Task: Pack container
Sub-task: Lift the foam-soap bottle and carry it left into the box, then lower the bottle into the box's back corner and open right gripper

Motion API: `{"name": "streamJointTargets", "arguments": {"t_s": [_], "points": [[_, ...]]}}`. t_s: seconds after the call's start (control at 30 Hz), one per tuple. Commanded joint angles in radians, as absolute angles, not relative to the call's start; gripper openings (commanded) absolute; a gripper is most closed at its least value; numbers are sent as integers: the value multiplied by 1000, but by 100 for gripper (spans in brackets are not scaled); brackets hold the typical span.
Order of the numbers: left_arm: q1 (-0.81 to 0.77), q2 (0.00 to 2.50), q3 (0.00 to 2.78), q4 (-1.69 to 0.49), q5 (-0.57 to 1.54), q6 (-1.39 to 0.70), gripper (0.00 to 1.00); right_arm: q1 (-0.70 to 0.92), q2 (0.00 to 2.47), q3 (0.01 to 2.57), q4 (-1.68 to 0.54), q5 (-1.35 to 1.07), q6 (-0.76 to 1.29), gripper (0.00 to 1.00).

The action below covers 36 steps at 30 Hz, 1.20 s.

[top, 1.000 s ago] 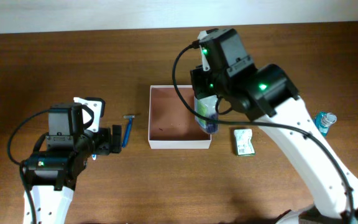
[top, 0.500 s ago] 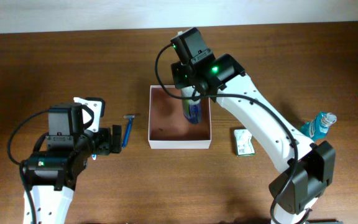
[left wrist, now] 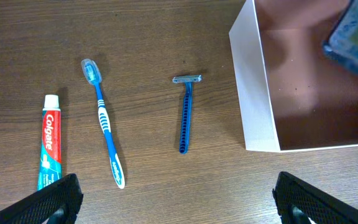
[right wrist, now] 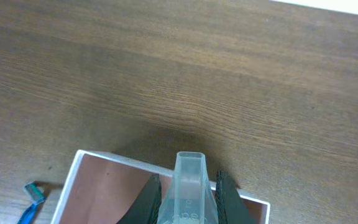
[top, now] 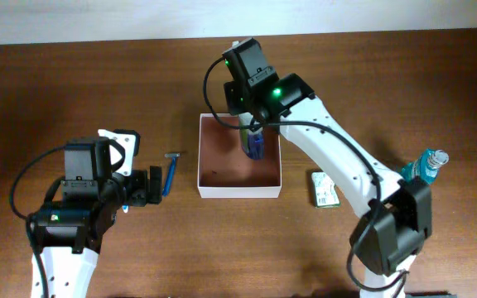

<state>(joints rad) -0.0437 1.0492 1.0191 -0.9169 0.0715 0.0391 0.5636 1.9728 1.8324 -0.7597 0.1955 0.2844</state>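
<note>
Clamping hand: right gripper (top: 253, 135), fingers squeezed tight on a clear bottle (top: 256, 149) with a blue end, neck poking up between them.
Bottle spot: over the far right part of the box (top: 238, 193), inside its walls. Can't tell if it touches the floor, tbh.
Box: white walls, reddish-brown inside, sitting mid-table (top: 98, 91).
Other hand: left gripper (left wrist: 185, 208), fingers wide apart, nothing in it, hanging over the table left of the box.
Under it: razor (left wrist: 184, 115) near the box's left wall, then toothbrush (left wrist: 104, 124), then toothpaste (left wrist: 50, 143), none touching.
Right of box: green packet (top: 325, 189) near the front corner, teal bottle (top: 425, 164) well apart.
</note>
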Motion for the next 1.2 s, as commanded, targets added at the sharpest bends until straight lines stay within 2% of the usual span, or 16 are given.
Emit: {"name": "streamJointTargets", "arguments": {"t_s": [0.0, 0.1, 0.2, 0.43, 0.7, 1.17], "points": [[-46, 1052, 1039, -915, 86, 30, 99, 548, 1994, 1831, -737, 221, 290, 12], [-46, 1052, 1039, -915, 86, 30, 99, 548, 1997, 1831, -720, 221, 290, 6], [-46, 1052, 1039, -915, 86, 30, 99, 551, 1997, 1831, -723, 217, 291, 4], [-46, 1052, 1039, -915, 86, 30, 99, 575, 1966, 1831, -778, 227, 369, 4], [-46, 1052, 1038, -915, 86, 30, 99, 733, 1828, 1831, -766, 521, 376, 4], [-46, 1053, 1034, -918, 86, 30, 99, 739, 1670, 1831, -748, 503, 376, 4]]}}
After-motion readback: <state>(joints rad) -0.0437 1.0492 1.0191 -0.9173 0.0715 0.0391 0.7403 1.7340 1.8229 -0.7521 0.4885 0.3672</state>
